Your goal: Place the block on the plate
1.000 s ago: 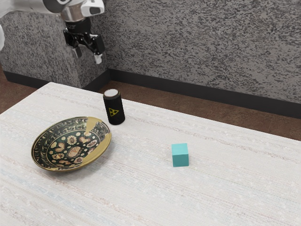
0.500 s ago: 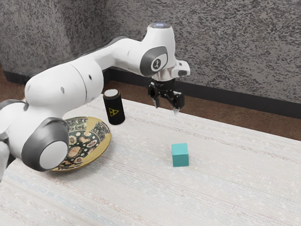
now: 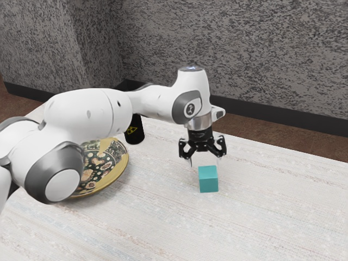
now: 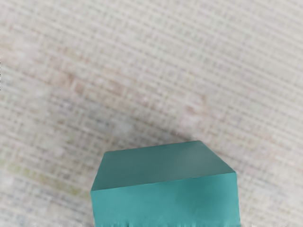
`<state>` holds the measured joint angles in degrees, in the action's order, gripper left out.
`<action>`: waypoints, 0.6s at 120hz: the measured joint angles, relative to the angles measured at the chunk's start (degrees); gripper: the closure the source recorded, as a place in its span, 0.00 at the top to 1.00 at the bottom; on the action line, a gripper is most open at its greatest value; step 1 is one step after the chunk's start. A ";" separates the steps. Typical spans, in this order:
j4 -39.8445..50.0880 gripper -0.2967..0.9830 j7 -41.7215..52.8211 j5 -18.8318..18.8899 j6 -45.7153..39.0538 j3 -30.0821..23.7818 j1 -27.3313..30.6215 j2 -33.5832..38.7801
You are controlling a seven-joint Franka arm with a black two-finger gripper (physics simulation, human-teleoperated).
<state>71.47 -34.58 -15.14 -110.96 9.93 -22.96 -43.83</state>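
**Operator:** What is the state of the tool, and where is the block?

**Inspector:** Your tool [image 3: 204,163] is spread wide, with nothing between its fingers. It is at or just above the block [image 3: 207,180], which sits on the desk [image 3: 272,217], in from the far edge. The plate [image 3: 115,173], partly hidden by your arm, lies nearer the far corner at the exterior view's left.

**Operator:** How should the block handle?

**Inspector:** By judgement: light, stiff and not fragile. Its faces look smooth, so rate it mildly slippery; a moderate, even squeeze should suffice. Expect no give under the pads.

**Operator:** Where is the hold to be taken?

**Inspector:** On two opposite upright sides, around mid-height, pads flat to the faces. Centre your tool and lower it straight before closing. A pinch near the top edge could let the block tip; a skewed one on the corners could turn it.

**Operator:** And its appearance?

**Inspector:** A small, plain cube, teal throughout. In the exterior view its top reads as pale turquoise and its front as a deeper shade. Edges are crisp, corners very slightly eased. You find no marking, dent or chip on the visible faces.
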 joint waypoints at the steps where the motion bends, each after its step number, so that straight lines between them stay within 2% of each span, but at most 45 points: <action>1: 0.10 0.76 -0.34 0.04 -0.04 0.01 -0.02 0.02; 37: 0.66 0.75 -9.17 4.32 -0.95 -1.80 -0.86 -0.90; 72: 2.19 0.74 -14.20 5.37 -3.54 -2.02 -0.86 -1.92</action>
<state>73.66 -48.79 -9.77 -114.50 7.91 -23.82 -45.75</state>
